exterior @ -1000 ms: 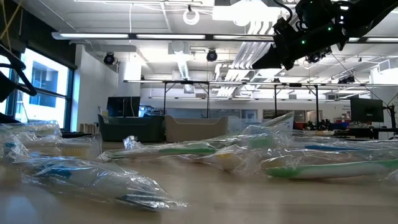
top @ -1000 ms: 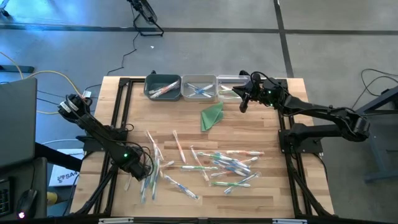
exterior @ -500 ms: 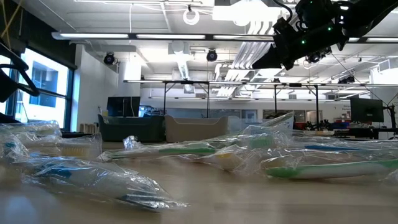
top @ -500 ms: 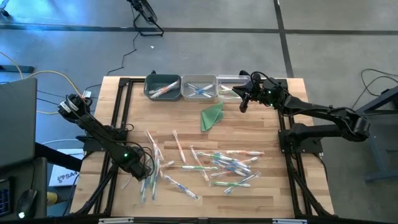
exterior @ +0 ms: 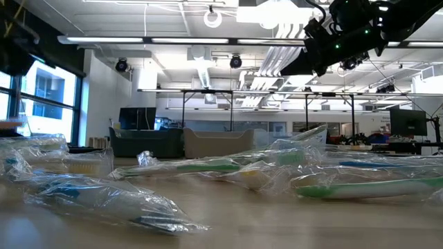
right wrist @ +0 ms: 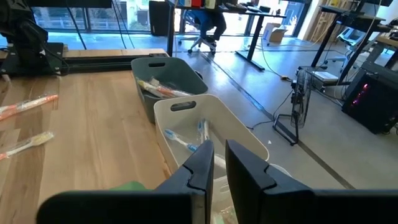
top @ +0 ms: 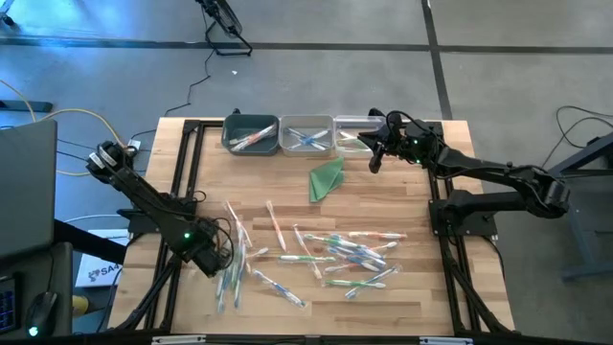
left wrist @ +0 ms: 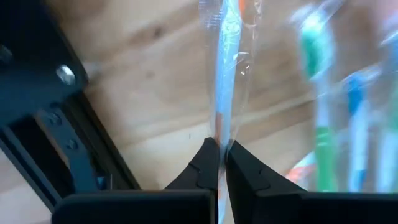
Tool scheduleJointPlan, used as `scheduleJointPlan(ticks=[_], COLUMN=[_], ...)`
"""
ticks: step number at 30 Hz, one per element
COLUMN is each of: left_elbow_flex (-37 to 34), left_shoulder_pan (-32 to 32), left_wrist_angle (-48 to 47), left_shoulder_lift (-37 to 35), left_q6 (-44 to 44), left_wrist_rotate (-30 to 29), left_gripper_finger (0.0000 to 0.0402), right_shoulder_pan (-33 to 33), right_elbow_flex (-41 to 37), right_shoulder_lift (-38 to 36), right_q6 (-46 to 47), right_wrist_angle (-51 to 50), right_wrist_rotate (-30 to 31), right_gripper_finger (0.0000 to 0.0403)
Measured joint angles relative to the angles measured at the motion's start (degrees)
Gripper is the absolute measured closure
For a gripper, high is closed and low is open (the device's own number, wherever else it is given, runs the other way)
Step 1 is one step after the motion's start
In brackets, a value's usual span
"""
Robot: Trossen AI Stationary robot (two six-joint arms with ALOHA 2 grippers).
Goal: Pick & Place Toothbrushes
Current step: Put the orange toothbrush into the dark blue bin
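Several toothbrushes in clear wrappers lie scattered on the wooden table (top: 402,192), most of them near the middle (top: 345,254) and some at the near left (top: 235,273). My left gripper (top: 204,257) points down at the near left and is shut on one wrapped toothbrush (left wrist: 227,68), white and pale blue with orange at its far end. My right gripper (top: 375,158) hovers level by the far bins, its fingers (right wrist: 217,163) shut with only a slit between them and nothing held. My left gripper pinches the wrapped toothbrush (left wrist: 222,124) partway along between its two fingertips, wrapper and handle together. The fingers come from above, pointing down, across the brush. The brush slants out from the fingers toward the table; I cannot tell whether its lower end is clear.
Three bins stand along the far edge: a dark one (top: 251,135), a light grey one (top: 307,135) and a clear one (top: 354,134), each with toothbrushes inside. A folded green triangle (top: 327,179) lies just in front of them. Black frame rails (top: 187,172) border the table.
My left arm has risen a little at the near left of the table; in the low view its dark shape has gone up.
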Motion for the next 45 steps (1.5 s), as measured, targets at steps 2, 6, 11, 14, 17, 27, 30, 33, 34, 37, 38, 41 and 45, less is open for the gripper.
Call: scheduleJointPlan(ticks=[2,6,11,14,17,27,30,33,34,37,38,41,45], left_elbow_flex=[2.1,6.7,11.7,13.4,13.8,13.9,13.9,13.9,13.9,13.9,13.9,13.9,13.9], left_shoulder_pan=[0.0,0.0,0.0,1.7,6.7,30.2,36.3,42.3,44.6,51.4,53.7,59.8,67.2], left_wrist_angle=[-2.3,-8.1,-15.2,-18.4,-18.2,-4.0,2.4,8.8,10.6,14.8,16.2,20.4,23.9], left_shoulder_lift=[-1.5,-4.2,-7.0,-8.6,-9.5,-10.3,-10.3,-10.3,-10.3,-10.3,-10.2,-9.3,-7.6], left_q6=[0.8,3.2,7.3,10.4,17.3,54.2,64.8,74.4,77.4,85.5,87.9,94.5,102.0], left_wrist_rotate=[-3.1,-13.4,-32.4,-40.5,-43.9,-40.7,-37.2,-33.6,-31.6,-25.4,-24.0,-20.2,-16.6], left_gripper_finger=[0.0398,0.0398,0.0398,0.0398,0.0398,0.0398,0.0398,0.0398,0.0398,0.0398,0.0398,0.0398,0.0398], right_shoulder_pan=[0.0,0.0,0.0,0.0,0.0,0.0,0.0,0.0,0.0,0.0,0.0,0.0,0.0], right_elbow_flex=[0.0,0.0,0.0,0.0,0.0,0.0,0.0,0.0,0.0,0.0,0.0,0.0,0.0], right_shoulder_lift=[0.0,0.0,0.0,0.0,0.0,0.0,0.0,0.0,0.0,0.0,0.0,0.0,0.0], right_q6=[0.0,0.0,0.0,0.0,0.0,0.0,0.0,0.0,0.0,0.0,0.0,0.0,0.0], right_wrist_angle=[0.0,0.0,0.0,0.0,0.0,0.8,0.7,0.8,0.8,1.1,1.4,2.4,3.9], right_wrist_rotate=[0.0,0.0,0.0,0.0,0.0,0.1,0.4,0.4,0.4,0.4,0.3,0.3,0.2], right_gripper_finger=[0.0369,0.0369,0.0369,0.0369,0.0369,0.0369,0.0369,0.0369,0.0369,0.0369,0.0369,0.0369,0.0369])
